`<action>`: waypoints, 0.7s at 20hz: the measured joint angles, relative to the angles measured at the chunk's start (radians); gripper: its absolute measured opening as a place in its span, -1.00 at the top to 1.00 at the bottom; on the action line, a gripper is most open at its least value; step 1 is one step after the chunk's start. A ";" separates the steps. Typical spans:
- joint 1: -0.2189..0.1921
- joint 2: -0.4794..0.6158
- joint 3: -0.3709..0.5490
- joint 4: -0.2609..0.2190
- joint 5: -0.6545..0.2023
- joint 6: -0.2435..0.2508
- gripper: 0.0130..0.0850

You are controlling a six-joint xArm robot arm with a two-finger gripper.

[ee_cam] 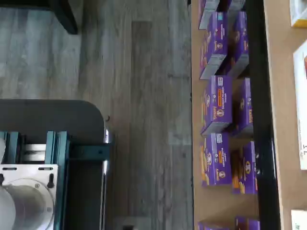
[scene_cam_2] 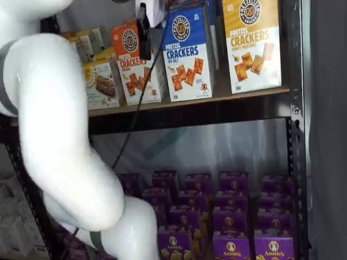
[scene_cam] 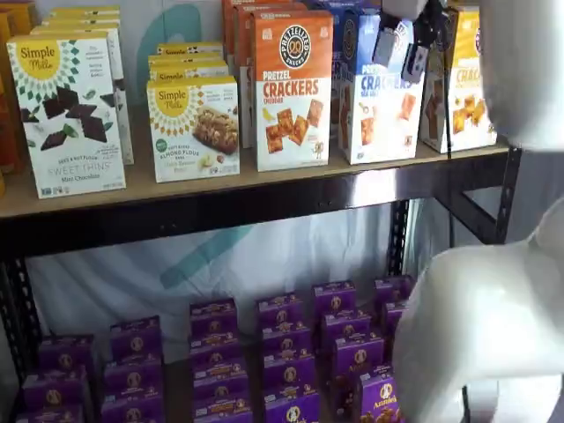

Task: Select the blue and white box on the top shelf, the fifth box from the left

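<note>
The blue and white box [scene_cam: 381,99] stands upright on the top shelf [scene_cam: 264,199], between an orange-topped carton [scene_cam: 292,88] and a yellow-topped one [scene_cam: 464,84]. It also shows in a shelf view as the blue and white box [scene_cam_2: 187,54] on the top shelf [scene_cam_2: 217,108]. My gripper [scene_cam: 401,55] hangs from the top edge in front of the box's upper part, open, with nothing between its fingers. One black finger [scene_cam_2: 144,38] shows left of the box, with a cable beside it. In the wrist view the box is out of sight.
Simple Mills cartons [scene_cam: 70,110] fill the shelf's left part. Several purple boxes [scene_cam: 282,352] crowd the lower shelf and show in the wrist view as purple boxes [ee_cam: 218,105]. The white arm [scene_cam_2: 59,135] rises in front of the shelves. The dark mount [ee_cam: 53,163] sits over grey floor.
</note>
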 joint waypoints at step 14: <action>0.041 -0.071 0.097 0.027 -0.096 0.044 -1.00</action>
